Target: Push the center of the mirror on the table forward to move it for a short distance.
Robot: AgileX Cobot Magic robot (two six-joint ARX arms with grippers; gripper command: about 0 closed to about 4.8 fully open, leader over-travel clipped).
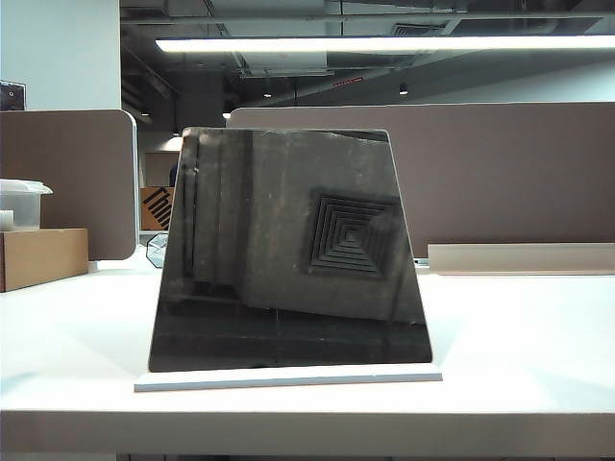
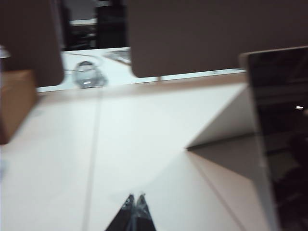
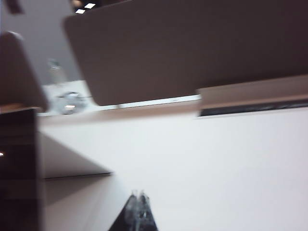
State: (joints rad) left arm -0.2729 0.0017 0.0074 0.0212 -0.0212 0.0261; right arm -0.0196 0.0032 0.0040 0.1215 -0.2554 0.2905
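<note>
The mirror (image 1: 288, 250), a dark reflective panel with rounded top corners, leans back on a thin white base (image 1: 288, 378) near the front edge of the white table (image 1: 519, 336). Neither arm shows in the exterior view. In the left wrist view the mirror (image 2: 284, 139) stands at one side, with my left gripper (image 2: 135, 196) shut, empty and apart from it over bare tabletop. In the right wrist view the mirror's edge (image 3: 19, 163) is at the opposite side, and my right gripper (image 3: 138, 193) is shut and empty, also apart from it. Both wrist views are blurred.
Brown partition panels (image 1: 500, 173) stand behind the table. At the far left are a cardboard box (image 1: 38, 257) with a clear plastic container (image 1: 19, 204) on it. A small clear octagonal object (image 1: 157, 250) lies behind the mirror. A white ledge (image 1: 519, 257) runs at the back right.
</note>
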